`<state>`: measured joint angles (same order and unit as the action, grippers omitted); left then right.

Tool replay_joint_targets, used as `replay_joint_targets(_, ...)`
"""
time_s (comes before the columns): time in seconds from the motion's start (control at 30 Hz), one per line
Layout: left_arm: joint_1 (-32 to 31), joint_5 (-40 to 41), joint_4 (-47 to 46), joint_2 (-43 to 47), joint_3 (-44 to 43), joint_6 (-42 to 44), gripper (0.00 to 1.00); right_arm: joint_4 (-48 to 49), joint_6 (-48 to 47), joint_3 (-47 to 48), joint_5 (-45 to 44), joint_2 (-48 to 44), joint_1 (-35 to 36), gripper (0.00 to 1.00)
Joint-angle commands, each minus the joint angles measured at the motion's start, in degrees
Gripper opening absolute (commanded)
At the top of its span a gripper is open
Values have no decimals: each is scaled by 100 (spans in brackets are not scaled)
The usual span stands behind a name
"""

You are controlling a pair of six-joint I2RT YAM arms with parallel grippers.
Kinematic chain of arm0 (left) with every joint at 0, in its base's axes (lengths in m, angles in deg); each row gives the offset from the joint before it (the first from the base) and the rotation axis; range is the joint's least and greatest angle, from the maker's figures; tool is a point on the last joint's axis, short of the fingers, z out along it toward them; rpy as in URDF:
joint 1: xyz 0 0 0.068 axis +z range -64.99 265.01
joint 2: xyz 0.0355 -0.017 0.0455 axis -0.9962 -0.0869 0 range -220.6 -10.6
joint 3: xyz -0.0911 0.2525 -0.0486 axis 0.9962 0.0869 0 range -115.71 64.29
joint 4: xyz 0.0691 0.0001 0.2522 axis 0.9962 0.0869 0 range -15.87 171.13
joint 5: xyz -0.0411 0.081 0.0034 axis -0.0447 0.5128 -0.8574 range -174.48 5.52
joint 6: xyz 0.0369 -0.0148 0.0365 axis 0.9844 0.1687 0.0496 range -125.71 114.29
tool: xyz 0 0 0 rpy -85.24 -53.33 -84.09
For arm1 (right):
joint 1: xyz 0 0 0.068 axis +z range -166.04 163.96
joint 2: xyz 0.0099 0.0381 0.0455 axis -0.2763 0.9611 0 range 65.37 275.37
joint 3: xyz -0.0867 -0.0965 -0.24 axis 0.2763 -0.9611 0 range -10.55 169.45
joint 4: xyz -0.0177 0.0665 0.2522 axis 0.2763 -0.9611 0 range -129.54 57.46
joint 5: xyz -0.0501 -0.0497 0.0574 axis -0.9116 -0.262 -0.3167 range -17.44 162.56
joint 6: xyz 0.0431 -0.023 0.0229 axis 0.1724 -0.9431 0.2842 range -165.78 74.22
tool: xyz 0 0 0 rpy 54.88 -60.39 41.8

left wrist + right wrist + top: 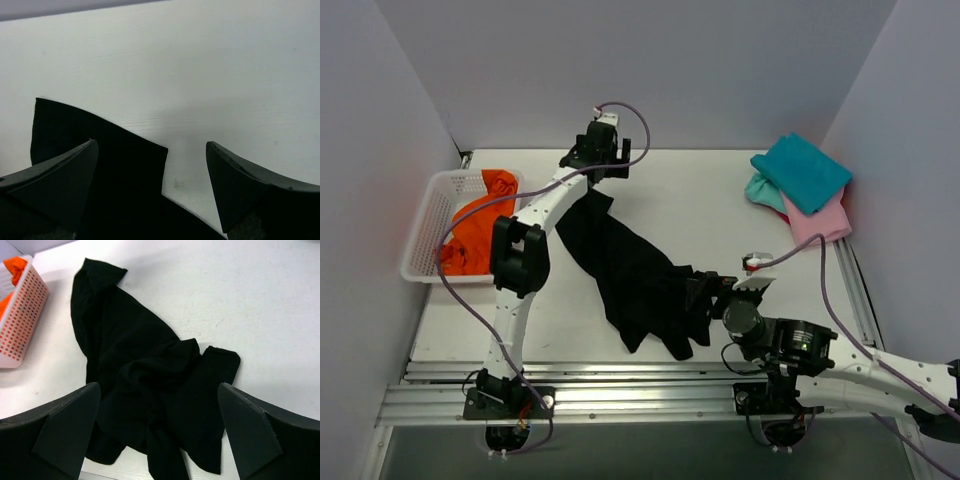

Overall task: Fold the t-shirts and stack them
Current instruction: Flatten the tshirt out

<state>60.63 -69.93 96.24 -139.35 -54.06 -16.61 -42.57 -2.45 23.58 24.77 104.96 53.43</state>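
Observation:
The black t-shirt lies crumpled in a long diagonal heap on the white table. My left gripper is open just above the shirt's far end. In the left wrist view a flat black corner lies under the open jaws, toward the left finger. My right gripper is open at the shirt's near right end. In the right wrist view the bunched cloth lies below the open jaws. An orange shirt lies in the basket. A teal shirt lies on a pink one, folded, at the far right.
The white mesh basket stands at the left edge and shows in the right wrist view. Grey walls close the table at the back and sides. An aluminium rail runs along the near edge.

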Motion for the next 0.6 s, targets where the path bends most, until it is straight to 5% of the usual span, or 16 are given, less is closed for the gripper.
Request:
replay_joint_targets(0.0, -14, 285, 1215, -746, -1364, 527, 98, -246, 52, -56, -152, -460, 49, 100)
replay_joint_targets(0.17, -14, 321, 1780, -1679, -2281, 650, 99, -220, 9, -99, -99, -672, 84, 100)
replay_joint_targets(0.57, -67, 426, 1225, -1222, -637, 509, 100, -35, -35, 23, -275, 22, 84, 100)
